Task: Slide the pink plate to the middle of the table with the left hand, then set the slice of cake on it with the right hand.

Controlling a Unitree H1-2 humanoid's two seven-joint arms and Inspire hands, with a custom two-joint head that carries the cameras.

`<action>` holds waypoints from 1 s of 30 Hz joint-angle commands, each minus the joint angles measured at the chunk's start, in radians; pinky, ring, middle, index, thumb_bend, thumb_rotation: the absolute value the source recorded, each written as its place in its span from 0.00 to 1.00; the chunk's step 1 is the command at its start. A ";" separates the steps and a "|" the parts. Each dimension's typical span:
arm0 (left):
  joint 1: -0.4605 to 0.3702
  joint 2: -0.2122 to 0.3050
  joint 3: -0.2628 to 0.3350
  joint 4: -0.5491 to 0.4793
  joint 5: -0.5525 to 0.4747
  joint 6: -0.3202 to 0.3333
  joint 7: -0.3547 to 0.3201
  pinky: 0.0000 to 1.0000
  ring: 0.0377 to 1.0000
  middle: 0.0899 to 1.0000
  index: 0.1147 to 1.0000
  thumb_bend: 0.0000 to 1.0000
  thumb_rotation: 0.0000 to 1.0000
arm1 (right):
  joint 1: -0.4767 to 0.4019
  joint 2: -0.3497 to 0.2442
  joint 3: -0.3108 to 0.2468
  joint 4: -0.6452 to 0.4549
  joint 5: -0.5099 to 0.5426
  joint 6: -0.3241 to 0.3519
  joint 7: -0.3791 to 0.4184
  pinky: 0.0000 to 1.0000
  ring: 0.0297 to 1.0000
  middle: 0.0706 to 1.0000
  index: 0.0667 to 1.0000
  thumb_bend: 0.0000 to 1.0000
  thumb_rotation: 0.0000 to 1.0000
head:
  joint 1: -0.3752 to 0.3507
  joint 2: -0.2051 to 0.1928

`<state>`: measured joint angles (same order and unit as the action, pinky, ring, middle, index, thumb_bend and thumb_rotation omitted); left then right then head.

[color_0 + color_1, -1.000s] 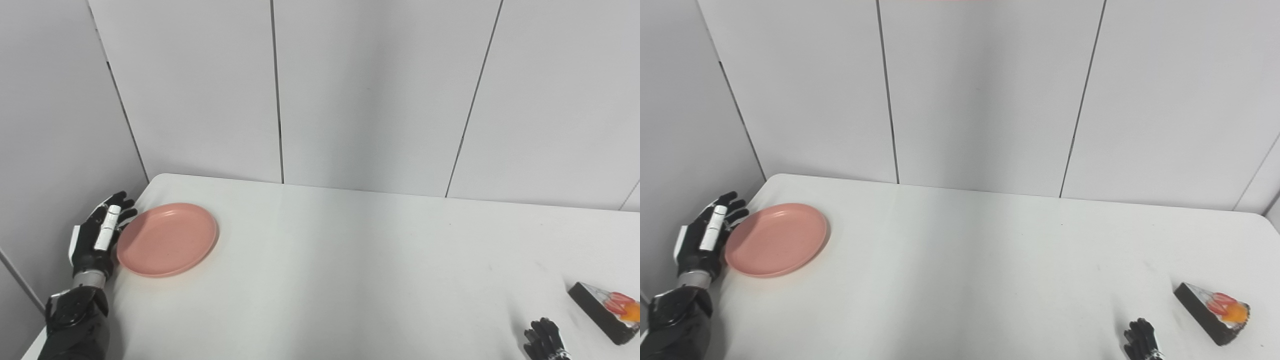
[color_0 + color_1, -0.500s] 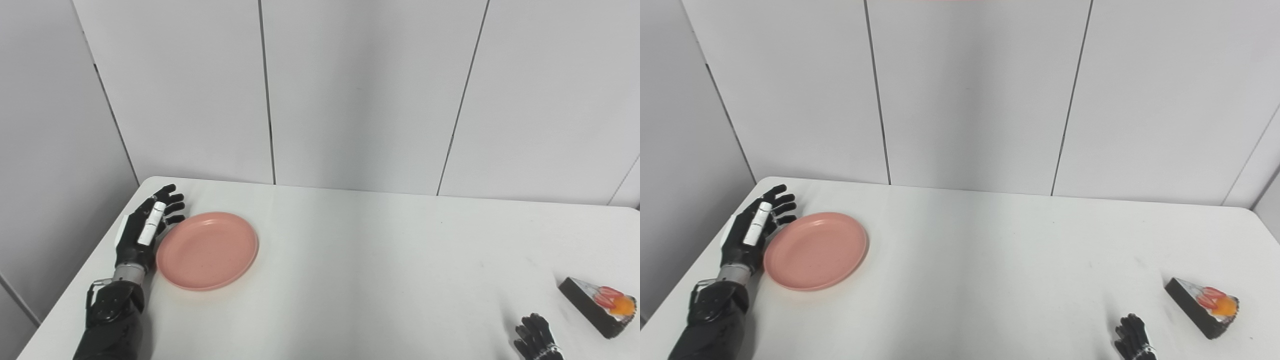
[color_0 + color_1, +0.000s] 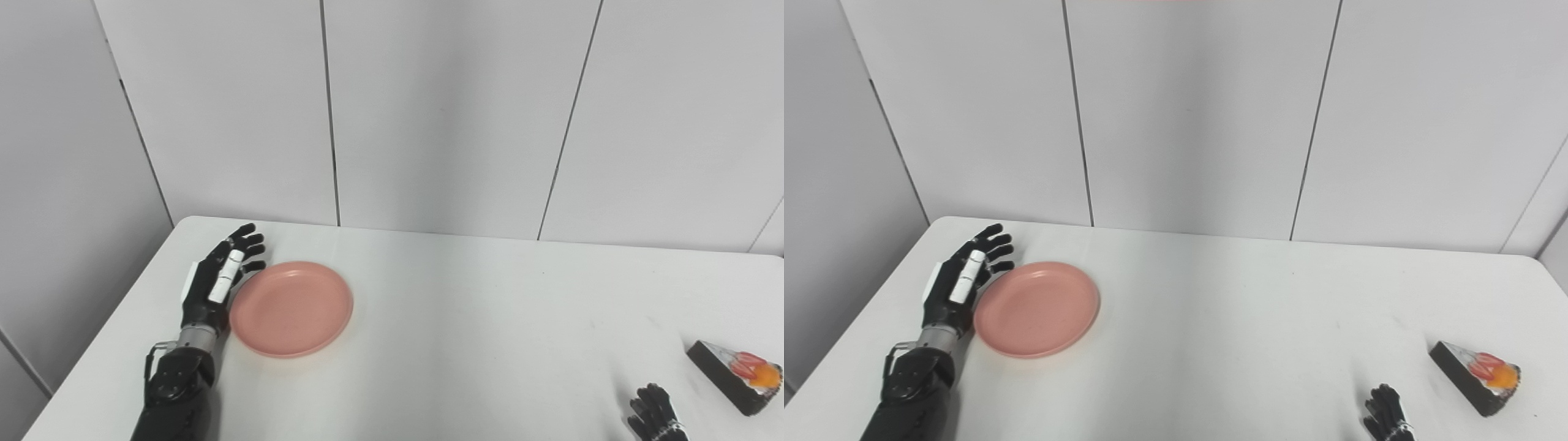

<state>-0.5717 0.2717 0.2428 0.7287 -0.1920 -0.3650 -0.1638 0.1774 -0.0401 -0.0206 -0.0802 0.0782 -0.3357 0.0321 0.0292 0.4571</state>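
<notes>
The pink plate (image 3: 291, 309) lies flat on the left part of the white table (image 3: 478, 343). My left hand (image 3: 217, 285) is open, fingers straight and pointing away from me, with its inner side against the plate's left rim. The slice of cake (image 3: 735, 375), dark with red and orange fruit on top, lies near the table's right front corner. Only the fingertips of my right hand (image 3: 654, 419) show at the bottom edge, left of the cake and apart from it; they are spread and hold nothing.
Grey wall panels (image 3: 429, 122) stand right behind the table's far edge and along its left side. The table's left edge (image 3: 110, 331) runs well to the left of my left forearm.
The left hand has pushed the plate to the right across the table, away from the left edge. The camera has also shifted. The cake and right hand stayed where they were.
</notes>
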 commanded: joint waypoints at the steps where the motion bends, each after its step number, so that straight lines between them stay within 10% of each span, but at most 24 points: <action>1: 0.011 -0.006 -0.012 -0.050 0.012 0.036 0.025 0.71 0.78 0.76 0.73 0.81 0.74 | 0.018 0.013 0.017 0.013 -0.011 0.056 0.004 0.92 0.92 0.92 0.92 0.86 0.99 | 0.001 0.000; 21: 0.114 -0.089 -0.114 -0.325 0.049 0.288 0.061 0.74 0.81 0.80 0.73 0.83 0.77 | 0.022 0.019 0.033 -0.005 -0.027 0.077 -0.006 0.91 0.91 0.92 0.91 0.86 0.97 | -0.036 0.023; 30: 0.140 -0.155 -0.129 -0.440 0.099 0.349 0.148 0.79 0.83 0.81 0.74 0.81 0.79 | 0.031 0.046 0.053 -0.035 -0.063 0.098 -0.023 0.86 0.88 0.90 0.89 0.83 0.95 | -0.160 0.057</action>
<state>-0.4153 0.1171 0.1229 0.3220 -0.1164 -0.0229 -0.0314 0.1841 -0.0079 0.0189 -0.1159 0.0262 -0.2776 0.0095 -0.1181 0.5093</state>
